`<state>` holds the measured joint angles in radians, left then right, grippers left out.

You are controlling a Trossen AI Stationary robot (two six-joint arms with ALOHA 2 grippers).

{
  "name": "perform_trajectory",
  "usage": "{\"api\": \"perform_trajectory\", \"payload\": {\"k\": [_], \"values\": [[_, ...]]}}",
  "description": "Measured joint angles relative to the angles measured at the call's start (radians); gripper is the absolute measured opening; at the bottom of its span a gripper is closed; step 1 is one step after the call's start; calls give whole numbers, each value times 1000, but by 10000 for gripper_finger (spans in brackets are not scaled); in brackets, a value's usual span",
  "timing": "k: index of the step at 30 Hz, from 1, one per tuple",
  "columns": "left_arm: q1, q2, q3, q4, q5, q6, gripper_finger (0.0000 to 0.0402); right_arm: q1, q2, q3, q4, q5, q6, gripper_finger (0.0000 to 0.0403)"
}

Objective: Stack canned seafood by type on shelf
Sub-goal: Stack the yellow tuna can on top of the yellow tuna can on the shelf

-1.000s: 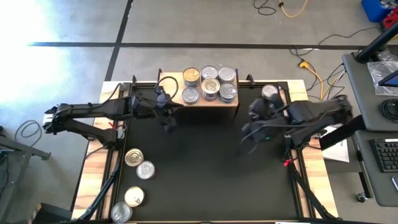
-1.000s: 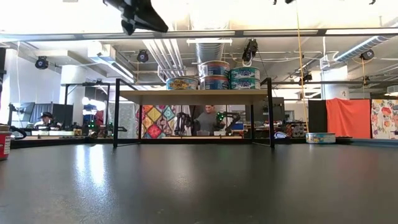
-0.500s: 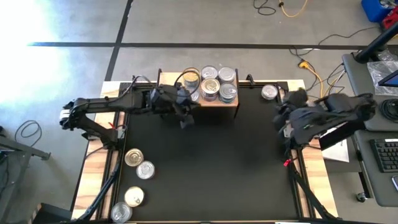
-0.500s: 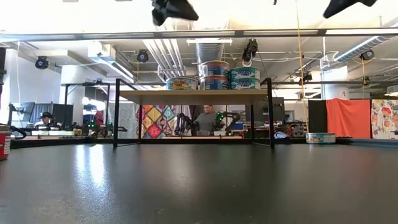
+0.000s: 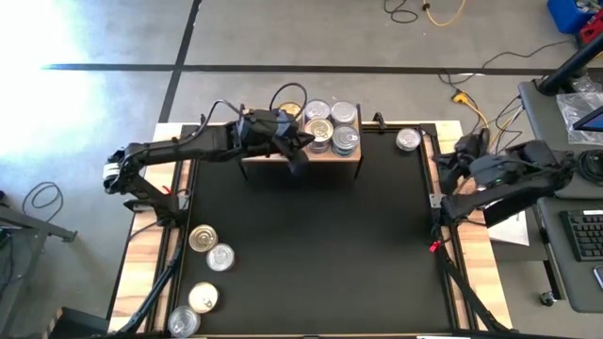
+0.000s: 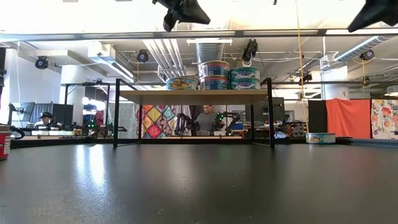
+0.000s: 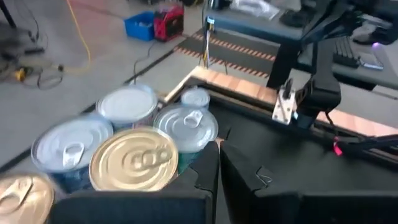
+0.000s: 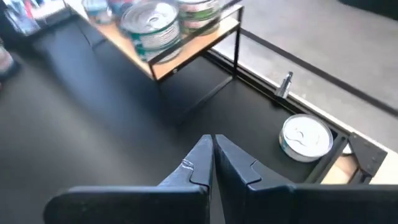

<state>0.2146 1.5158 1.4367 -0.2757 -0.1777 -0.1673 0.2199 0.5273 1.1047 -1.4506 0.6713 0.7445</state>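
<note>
Five tins [image 5: 332,127] visible on the shelf [image 5: 325,153], one [image 5: 408,139] beside it, four [image 5: 209,247] at the table's [image 5: 311,254] left edge. Left gripper [image 5: 300,160] and right gripper [image 8: 213,163] both pressed together, empty. Workshop room behind, two people.

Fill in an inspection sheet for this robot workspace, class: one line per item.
Surface: black table top with wooden rim.
Job's things: wooden shelf holds several tins, some stacked; four tins lie loose at the left edge, one tin at the far right corner.
Clutter: nothing seen.
Grippers: left hand shut, empty, above the shelf; right hand shut, empty, at the table's right edge.
Cables: yellow cable on the floor.
Surroundings: desk with keyboard; people behind, in the low view.
</note>
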Motion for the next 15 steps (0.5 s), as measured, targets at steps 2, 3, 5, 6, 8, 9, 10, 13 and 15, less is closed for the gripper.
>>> {"api": "perform_trajectory", "payload": {"k": [2, 3, 5, 6, 8, 9, 10, 13, 15], "values": [[0, 0, -11, 54, -11, 22, 0, 0, -36, -4, -25, 3, 17, 9], [0, 0, -18, 83, -14, 32, 0, 0, -50, -4, -44, 10, 23, 9], [5, -1, -39, 141, -15, 44, 0, -1, -58, -7, -88, 5, 71, 9], [5, -2, -54, 171, -15, 44, 0, 0, -55, -11, -110, -10, 111, 9], [6, -2, -88, 218, -16, 41, 0, 0, -56, -23, -115, -44, 162, 9], [6, -2, -106, 239, -16, 33, 0, 0, -61, -32, -118, -62, 187, 9], [5, -2, -126, 263, -16, 24, 0, 0, -62, -41, -123, -71, 231, 9], [-5, -3, -190, 325, -16, -25, 0, 0, -57, -87, -120, -23, 488, 9], [-17, -5, -228, 355, -16, -60, 0, 0, -62, -121, -118, 32, 716, 9]]}}
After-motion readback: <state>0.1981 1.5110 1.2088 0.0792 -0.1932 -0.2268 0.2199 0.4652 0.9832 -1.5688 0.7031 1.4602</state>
